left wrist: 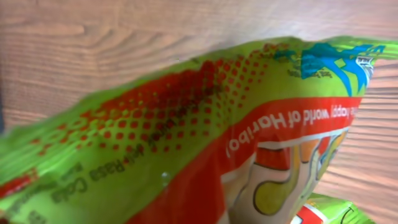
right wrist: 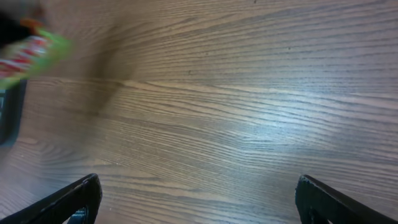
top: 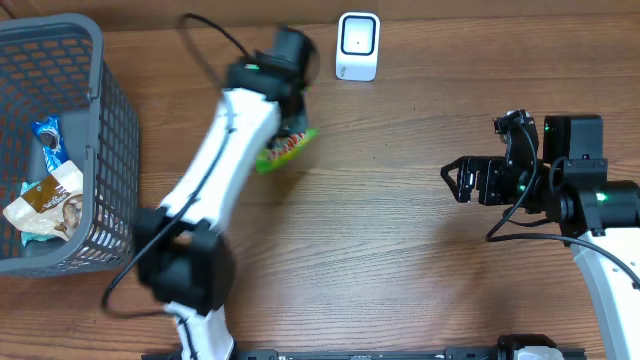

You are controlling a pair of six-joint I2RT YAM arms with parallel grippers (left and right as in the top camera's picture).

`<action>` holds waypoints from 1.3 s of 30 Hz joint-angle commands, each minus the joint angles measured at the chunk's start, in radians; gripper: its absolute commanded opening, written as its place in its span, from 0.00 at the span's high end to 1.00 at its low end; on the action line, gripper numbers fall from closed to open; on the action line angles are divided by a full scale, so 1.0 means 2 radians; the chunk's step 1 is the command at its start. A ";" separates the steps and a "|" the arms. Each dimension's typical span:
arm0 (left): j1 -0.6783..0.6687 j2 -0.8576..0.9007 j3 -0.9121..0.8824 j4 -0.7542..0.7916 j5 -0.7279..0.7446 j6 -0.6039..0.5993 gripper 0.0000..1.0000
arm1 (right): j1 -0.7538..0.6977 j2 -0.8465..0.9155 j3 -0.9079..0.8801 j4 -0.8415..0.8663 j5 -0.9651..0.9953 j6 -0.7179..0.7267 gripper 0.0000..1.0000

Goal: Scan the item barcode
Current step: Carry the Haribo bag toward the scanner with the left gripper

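The left claw (top: 283, 124) is clenched on a green and red sweet bag (top: 288, 148). The bag sits near the white scanner (top: 358, 46), a little to its left and nearer the robot. The right claw (top: 452, 181) is released and holds nothing, well to the right of the scanner over the worktop (top: 400, 290). A grey basket (top: 105, 150) of snack packets (top: 45, 195) stands far left of the scanner.

One white scanner (top: 358, 45) is counted at 12 o'clock on the desk (top: 400, 280). One green snack bag (top: 285, 148) is counted at 11 o'clock. One grey basket (top: 115, 130) is counted at 9 o'clock, and three packets can be told apart inside it: a blue packet (top: 48, 140), a tan packet (top: 45, 205) and a teal packet. Two arms are counted, the left arm (top: 228, 150) and the right arm (top: 600, 265).
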 commanded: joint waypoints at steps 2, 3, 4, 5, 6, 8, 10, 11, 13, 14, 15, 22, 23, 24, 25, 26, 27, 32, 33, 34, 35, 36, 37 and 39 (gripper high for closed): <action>-0.020 0.042 -0.001 -0.002 -0.084 -0.051 0.96 | 0.004 -0.001 0.014 -0.004 -0.006 0.002 0.00; -0.022 0.047 -0.001 -0.003 -0.084 -0.051 0.96 | 0.004 -0.001 0.014 -0.006 -0.006 0.002 0.00; -0.023 0.053 -0.001 -0.006 -0.084 -0.051 0.96 | 0.004 -0.001 0.014 -0.006 -0.006 0.002 0.00; -0.022 0.054 -0.001 -0.009 -0.084 -0.051 0.87 | 0.004 -0.001 0.014 -0.006 -0.007 0.002 0.00; -0.022 0.055 -0.001 -0.011 -0.084 -0.051 0.71 | 0.004 -0.001 0.014 -0.006 -0.007 0.002 0.00; -0.022 0.055 -0.001 -0.016 -0.087 -0.050 0.39 | 0.004 -0.001 0.014 -0.005 -0.006 0.002 0.00; -0.022 0.055 -0.001 -0.023 -0.102 -0.051 0.18 | 0.004 -0.001 0.014 -0.004 -0.006 0.002 0.00; -0.022 0.055 -0.001 -0.028 -0.115 -0.051 0.04 | 0.004 -0.001 0.014 -0.003 -0.006 0.002 0.00; -0.025 0.055 -0.001 -0.039 -0.144 -0.051 0.00 | 0.004 -0.001 0.014 -0.002 -0.006 0.002 0.00; -0.027 0.055 -0.001 -0.045 -0.164 -0.051 0.00 | 0.004 -0.001 0.014 -0.001 -0.006 0.002 0.00; -0.029 0.055 -0.001 -0.051 -0.183 -0.051 0.00 | 0.004 -0.001 0.014 0.000 -0.006 0.002 0.00; -0.033 0.055 0.001 -0.076 -0.204 -0.070 0.00 | 0.004 -0.001 0.014 0.004 -0.016 0.002 0.00; -0.033 0.055 0.001 -0.077 -0.204 -0.075 0.00 | 0.004 -0.001 0.014 0.003 -0.019 0.002 0.00; -0.033 0.055 0.001 -0.077 -0.204 -0.076 0.00 | 0.004 -0.001 0.014 0.003 -0.020 0.002 0.00; -0.033 0.055 0.002 -0.079 -0.205 -0.075 0.00 | 0.004 -0.001 0.014 0.003 -0.022 0.002 0.00; -0.033 0.055 0.003 -0.081 -0.205 -0.075 0.00 | 0.004 -0.001 0.014 0.003 -0.023 0.002 0.00; -0.033 0.055 0.004 -0.083 -0.205 -0.076 0.00 | 0.004 -0.001 0.014 0.003 -0.023 0.001 0.00; -0.035 0.055 0.007 -0.084 -0.205 -0.076 0.00 | 0.004 -0.001 0.014 0.003 -0.023 0.001 0.00; -0.035 0.055 0.007 -0.084 -0.205 -0.076 0.00 | 0.004 -0.001 0.014 0.003 -0.023 0.001 0.00; -0.035 0.055 0.008 -0.084 -0.205 -0.076 0.00 | 0.004 -0.001 0.014 0.003 -0.023 0.001 0.00; -0.036 0.055 0.008 -0.084 -0.204 -0.076 0.00 | 0.004 -0.001 0.014 0.003 -0.023 0.001 0.00; -0.035 0.055 0.008 -0.084 -0.205 -0.076 0.00 | 0.004 -0.001 0.014 0.003 -0.023 0.001 0.00; -0.035 0.055 0.008 -0.084 -0.205 -0.076 0.00 | 0.004 -0.001 0.014 0.003 -0.023 0.001 0.00; -0.035 0.055 0.008 -0.084 -0.204 -0.076 0.00 | 0.004 -0.001 0.014 0.003 -0.023 0.001 0.00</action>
